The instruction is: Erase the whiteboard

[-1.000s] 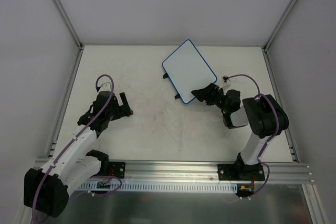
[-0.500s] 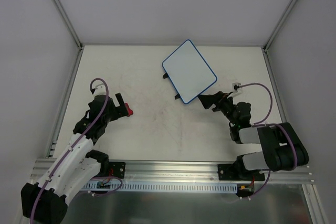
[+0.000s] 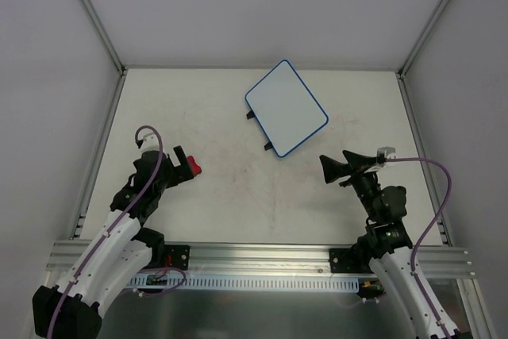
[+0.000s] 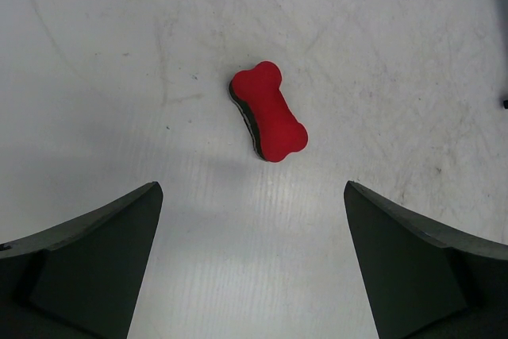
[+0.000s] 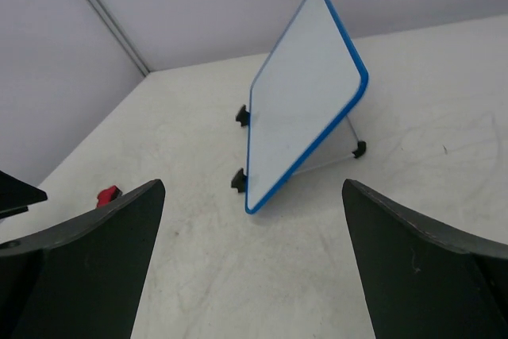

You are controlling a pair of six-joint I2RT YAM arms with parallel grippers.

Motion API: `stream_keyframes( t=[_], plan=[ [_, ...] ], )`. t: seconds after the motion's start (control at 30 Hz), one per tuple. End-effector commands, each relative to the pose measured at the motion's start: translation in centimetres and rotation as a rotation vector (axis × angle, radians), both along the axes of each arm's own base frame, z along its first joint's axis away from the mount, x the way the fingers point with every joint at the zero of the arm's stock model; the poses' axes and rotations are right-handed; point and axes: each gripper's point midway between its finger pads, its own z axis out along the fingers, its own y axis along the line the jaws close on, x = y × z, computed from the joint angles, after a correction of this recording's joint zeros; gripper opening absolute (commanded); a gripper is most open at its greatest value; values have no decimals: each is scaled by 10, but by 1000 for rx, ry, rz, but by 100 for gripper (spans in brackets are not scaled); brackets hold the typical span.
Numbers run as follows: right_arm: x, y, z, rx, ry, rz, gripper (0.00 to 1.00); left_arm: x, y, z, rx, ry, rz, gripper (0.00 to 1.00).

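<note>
Red eraser [image 4: 268,111] untouched below wide L gripper [image 4: 252,190]; R gripper [image 5: 254,188] wide, holding nothing.

A white table with plain pale walls around it

In the top view the table [image 3: 198,101] fills the middle and has faint grey scuff marks. The back wall [image 3: 262,5] is at the top, with side walls [image 3: 40,77] left and right. Thin metal bars [image 3: 91,13] run up both far corners. A silver rail [image 3: 262,256] crosses the bottom.
</note>
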Motion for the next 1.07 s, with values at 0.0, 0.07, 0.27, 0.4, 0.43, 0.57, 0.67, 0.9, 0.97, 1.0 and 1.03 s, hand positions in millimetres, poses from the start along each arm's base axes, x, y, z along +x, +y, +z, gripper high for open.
stream_keyframes(
  t=[0.0, 0.07, 0.27, 0.4, 0.43, 0.57, 0.67, 0.9, 0.97, 1.0, 1.03],
  plan=[
    [-5, -20, -55, -117, 191, -95, 99, 5, -4, 9, -42, -47, 1, 99],
    [-6, -25, -67, -123, 219, -124, 99, 5, -5, 10, -46, -57, -2, 99],
    [-4, -30, -82, -142, 254, -152, 99, 4, 0, 16, -46, -97, 15, 99],
    [1, -32, -79, -150, 268, -167, 99, 4, 1, 17, -42, -106, 22, 99],
    [1, -32, -80, -153, 275, -168, 99, 4, 2, 17, -40, -105, 23, 99],
    [4, -38, -83, -154, 287, -203, 99, 4, 2, 18, -39, -107, 26, 99],
    [4, -41, -83, -157, 281, -217, 99, 5, 1, 18, -39, -101, 17, 99],
    [3, -40, -79, -152, 264, -213, 99, 5, -3, 15, -42, -82, 1, 99],
    [3, -37, -77, -153, 256, -195, 99, 5, -2, 15, -40, -83, 4, 99],
    [3, -37, -76, -152, 251, -195, 99, 5, -2, 15, -40, -84, 4, 99],
    [3, -38, -78, -155, 255, -203, 99, 5, -2, 16, -41, -89, 5, 99]
  ],
)
